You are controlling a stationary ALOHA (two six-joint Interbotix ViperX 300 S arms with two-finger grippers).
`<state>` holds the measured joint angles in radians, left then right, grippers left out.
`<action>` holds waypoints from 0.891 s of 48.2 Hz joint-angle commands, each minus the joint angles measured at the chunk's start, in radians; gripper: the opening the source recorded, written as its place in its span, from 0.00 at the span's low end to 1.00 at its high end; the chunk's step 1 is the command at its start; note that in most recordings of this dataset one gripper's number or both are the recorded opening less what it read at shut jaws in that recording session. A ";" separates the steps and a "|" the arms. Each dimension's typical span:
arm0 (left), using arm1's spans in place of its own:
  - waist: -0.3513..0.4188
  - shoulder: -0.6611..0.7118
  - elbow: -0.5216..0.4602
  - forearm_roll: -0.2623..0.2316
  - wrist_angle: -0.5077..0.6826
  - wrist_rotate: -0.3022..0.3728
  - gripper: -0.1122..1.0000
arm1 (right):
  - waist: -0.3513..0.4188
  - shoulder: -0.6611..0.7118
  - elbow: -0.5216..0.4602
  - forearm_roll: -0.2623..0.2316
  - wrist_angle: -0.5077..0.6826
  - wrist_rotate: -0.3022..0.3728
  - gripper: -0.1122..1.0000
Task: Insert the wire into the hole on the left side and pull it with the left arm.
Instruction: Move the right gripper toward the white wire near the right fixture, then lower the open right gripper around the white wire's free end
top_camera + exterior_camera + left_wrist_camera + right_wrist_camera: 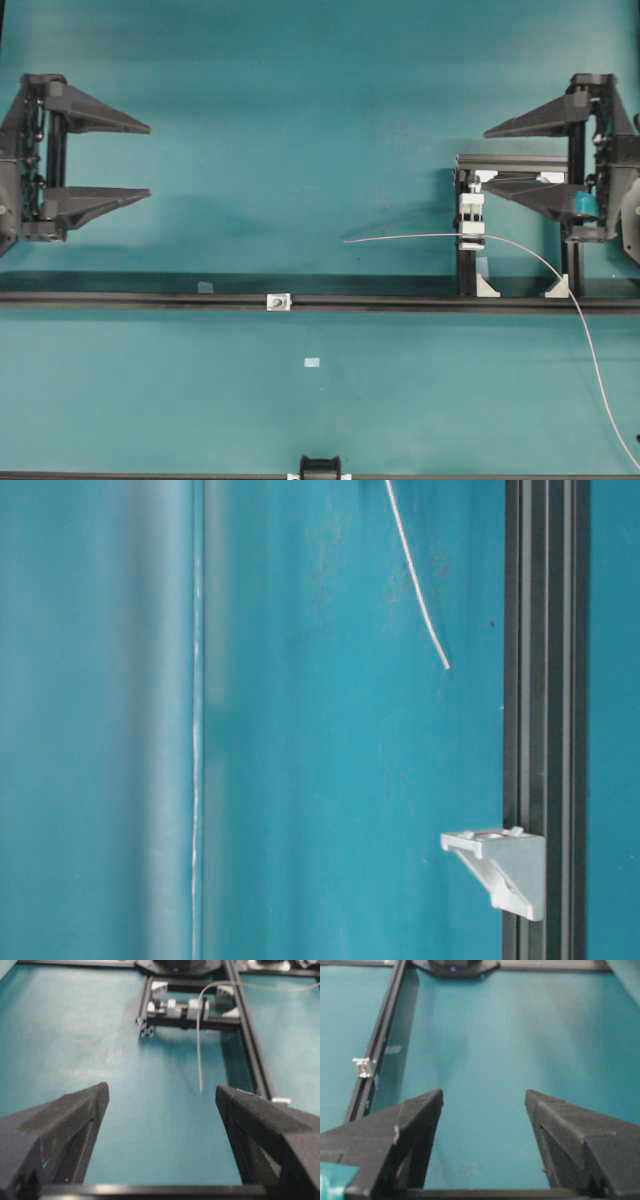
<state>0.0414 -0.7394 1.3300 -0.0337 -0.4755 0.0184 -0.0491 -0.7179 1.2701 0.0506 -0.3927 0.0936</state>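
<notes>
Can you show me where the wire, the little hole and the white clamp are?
wire (pixel 410 237): overhead view, on its free stretch.
hole (pixel 275 300): overhead view, dark centre of the square fitting.
white clamp (pixel 471 222): overhead view, middle of the block.

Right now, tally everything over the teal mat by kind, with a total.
Pincers: 2, the left pincer and the right pincer, both open
Wire: 1
Square fitting with the hole: 1
White clamp block: 1
Pale tape rectangles: 2
Total: 7
</notes>
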 commanded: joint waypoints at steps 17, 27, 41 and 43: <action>0.014 0.152 -0.014 0.000 -0.086 0.002 0.81 | -0.003 0.126 -0.026 -0.008 -0.031 0.083 0.78; 0.014 0.218 -0.012 0.000 -0.118 0.002 0.81 | 0.011 0.210 -0.041 -0.008 -0.063 0.086 0.79; 0.014 0.308 -0.035 0.000 -0.144 0.002 0.81 | 0.064 0.334 -0.091 -0.009 -0.063 0.086 0.79; 0.014 0.319 -0.037 0.000 -0.147 0.002 0.81 | 0.072 0.350 -0.097 -0.009 -0.063 0.087 0.79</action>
<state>0.0522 -0.4326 1.3146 -0.0337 -0.6090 0.0184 0.0092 -0.3896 1.2026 0.0445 -0.4464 0.1764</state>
